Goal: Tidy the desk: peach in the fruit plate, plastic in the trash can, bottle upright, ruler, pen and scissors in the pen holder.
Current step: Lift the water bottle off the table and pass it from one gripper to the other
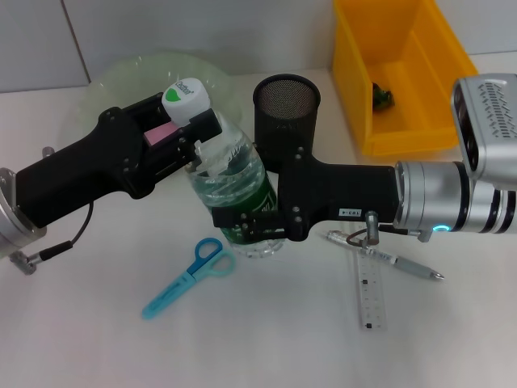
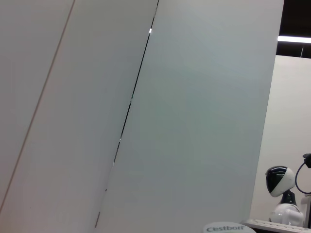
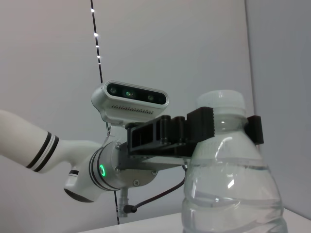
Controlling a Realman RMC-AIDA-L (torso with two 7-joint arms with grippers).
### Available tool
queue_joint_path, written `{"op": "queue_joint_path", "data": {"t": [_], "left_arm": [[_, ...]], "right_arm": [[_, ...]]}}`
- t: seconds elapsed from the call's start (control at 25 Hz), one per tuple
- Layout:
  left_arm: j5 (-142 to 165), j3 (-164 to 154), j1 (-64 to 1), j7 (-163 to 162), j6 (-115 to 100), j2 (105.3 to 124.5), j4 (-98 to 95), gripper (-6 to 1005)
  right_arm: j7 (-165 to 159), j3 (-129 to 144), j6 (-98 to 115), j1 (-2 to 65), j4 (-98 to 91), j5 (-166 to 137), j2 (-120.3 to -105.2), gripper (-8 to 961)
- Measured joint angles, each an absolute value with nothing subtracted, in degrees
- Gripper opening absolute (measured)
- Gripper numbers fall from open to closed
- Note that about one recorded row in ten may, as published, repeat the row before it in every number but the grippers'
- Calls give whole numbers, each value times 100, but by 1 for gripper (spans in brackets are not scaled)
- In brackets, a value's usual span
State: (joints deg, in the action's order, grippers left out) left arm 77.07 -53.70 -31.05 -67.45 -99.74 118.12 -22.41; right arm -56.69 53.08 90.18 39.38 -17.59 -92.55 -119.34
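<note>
Bottle (image 1: 230, 190) stands upright beside the pen holder (image 1: 286, 113), left gripper (image 1: 198, 133) clamped below its cap and right gripper (image 1: 246, 226) closed round its base, while scissors (image 1: 187, 275), pen (image 1: 386, 257) and ruler (image 1: 371, 284) lie unsorted.

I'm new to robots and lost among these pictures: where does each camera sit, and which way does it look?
Head: on the robot's head, looking down at the desk; both arms show, left gripper at the neck of the bottle, right gripper at its lower body.
Left wrist: on the left arm, facing wall panels; only the edge of the cap shows, no arm.
Right wrist: on the right arm, facing the bottle and the left gripper clamped on its neck.
Shared: the bottle, in all three.
</note>
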Motion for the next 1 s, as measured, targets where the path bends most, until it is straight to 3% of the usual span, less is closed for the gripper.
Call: {"op": "queue_joint_path", "data": {"t": [1.0], "left_arm": [[7715,-5425,-3105,-6764,-9954,11803,-2287,448]], "right_arm": [[-5972,5346,8973,3883,-2004,-9253,-11921,792]]}}
